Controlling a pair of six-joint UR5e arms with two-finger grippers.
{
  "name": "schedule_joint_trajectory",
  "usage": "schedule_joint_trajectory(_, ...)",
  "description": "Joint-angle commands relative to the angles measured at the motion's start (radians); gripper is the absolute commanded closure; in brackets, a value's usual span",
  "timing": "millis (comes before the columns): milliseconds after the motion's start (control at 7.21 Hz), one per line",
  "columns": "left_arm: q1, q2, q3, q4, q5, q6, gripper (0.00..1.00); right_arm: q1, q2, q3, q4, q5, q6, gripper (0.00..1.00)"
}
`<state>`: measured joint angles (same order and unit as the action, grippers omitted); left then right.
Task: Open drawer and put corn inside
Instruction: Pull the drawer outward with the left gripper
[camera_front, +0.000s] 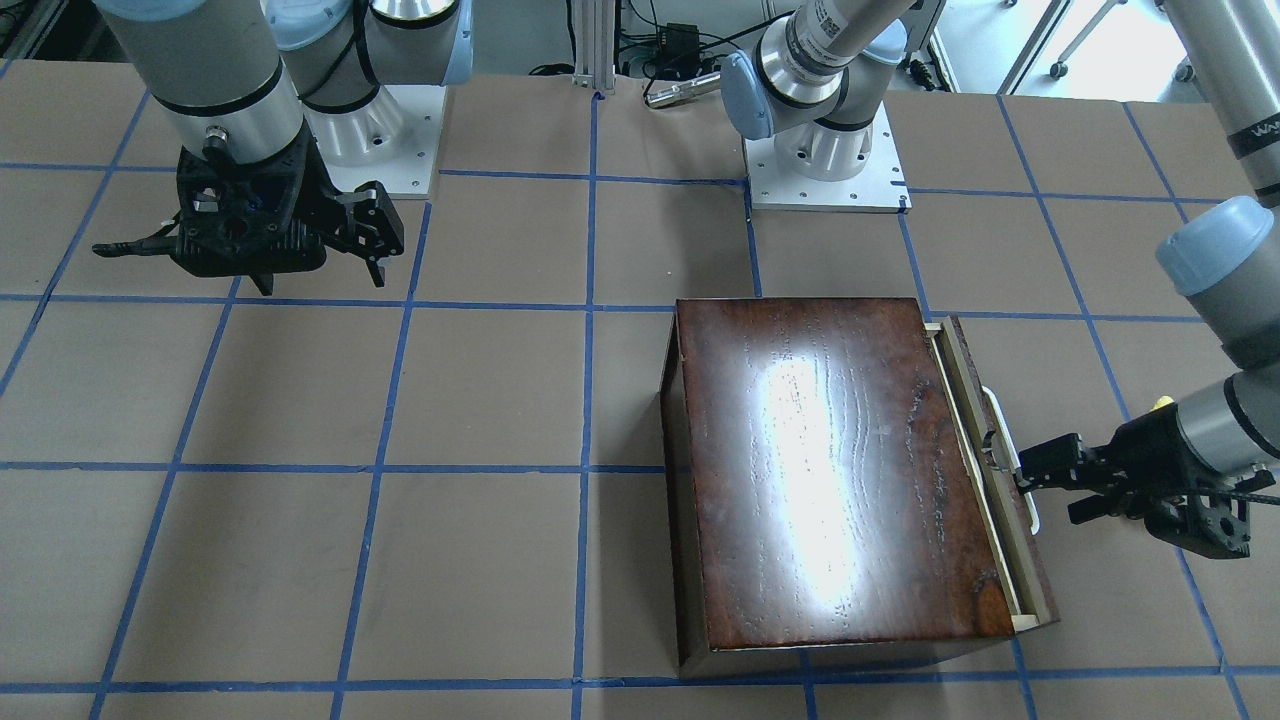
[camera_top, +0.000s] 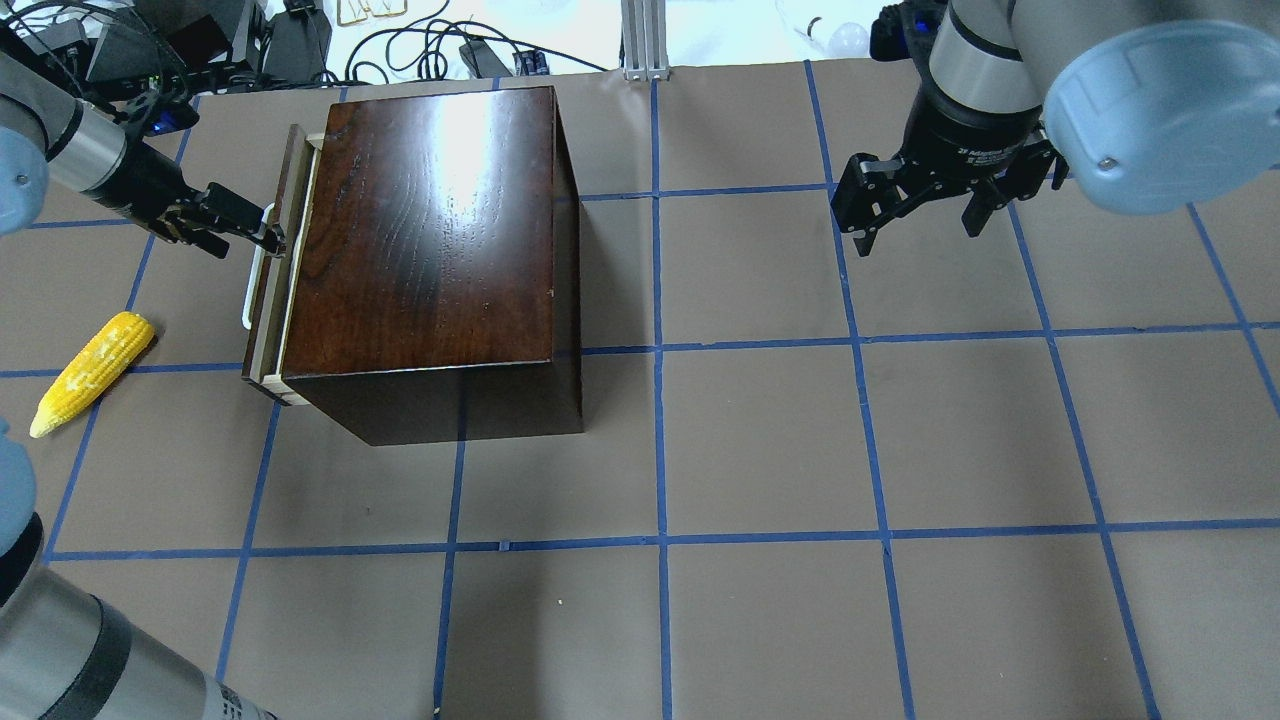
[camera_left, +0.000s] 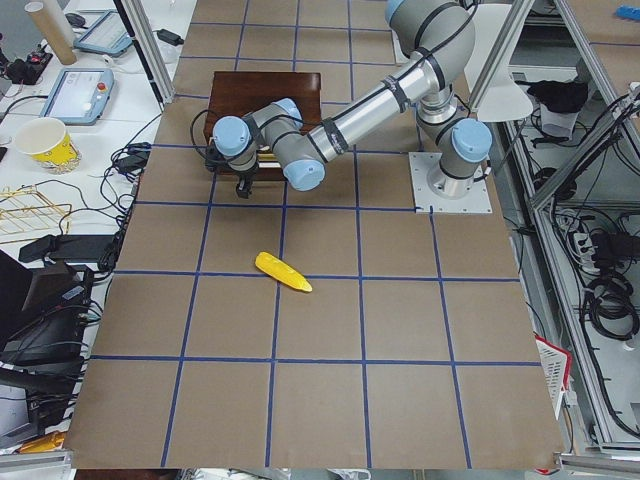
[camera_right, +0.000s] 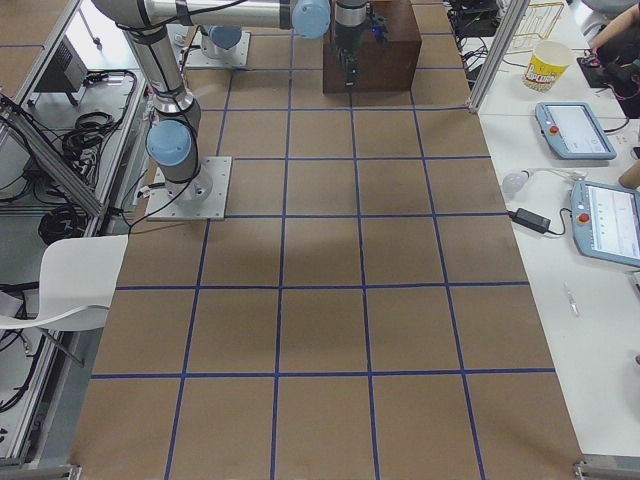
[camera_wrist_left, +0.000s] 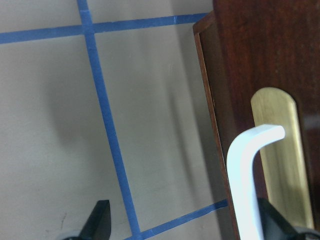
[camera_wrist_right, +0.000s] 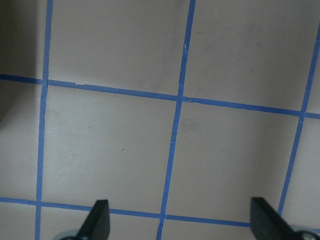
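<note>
Handle (camera_wrist_left: 247, 170) sits inside your open left fingers (camera_wrist_left: 100, 222), drawer (camera_top: 268, 300) barely cracked; pull out toward the corn (camera_top: 92, 372) lying slantwise on the worktop (camera_top: 760, 440) near that front, right fingers (camera_wrist_right: 100, 220) open, idle well away.

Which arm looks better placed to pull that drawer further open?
The left. The left gripper sits open at the drawer's white handle, and the corn lies on that same side. The right gripper hangs open over the table, well away from the box.
</note>
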<state>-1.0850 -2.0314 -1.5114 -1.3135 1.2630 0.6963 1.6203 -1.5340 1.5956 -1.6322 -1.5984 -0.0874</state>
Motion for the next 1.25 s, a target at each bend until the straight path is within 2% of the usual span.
schedule_joint_trajectory(0, 0.013, -0.001, 0.0, 0.005, 0.002, 0.026, 0.01, 0.001, 0.0, 0.0, 0.0, 0.0, 0.0, 0.0)
schedule_joint_trajectory(277, 0.03, -0.001, 0.002, 0.007, 0.002, 0.051, 0.01, 0.001, 0.0, 0.0, 0.0, 0.0, 0.0, 0.0)
schedule_joint_trajectory(555, 0.033, -0.013, 0.042, 0.008, 0.048, 0.084, 0.02, 0.001, 0.0, 0.0, 0.0, 0.0, 0.0, 0.0)
schedule_joint_trajectory(1110, 0.074, -0.035, 0.056, 0.008, 0.052, 0.107, 0.02, 0.001, 0.0, 0.001, 0.0, 0.0, 0.0, 0.0)
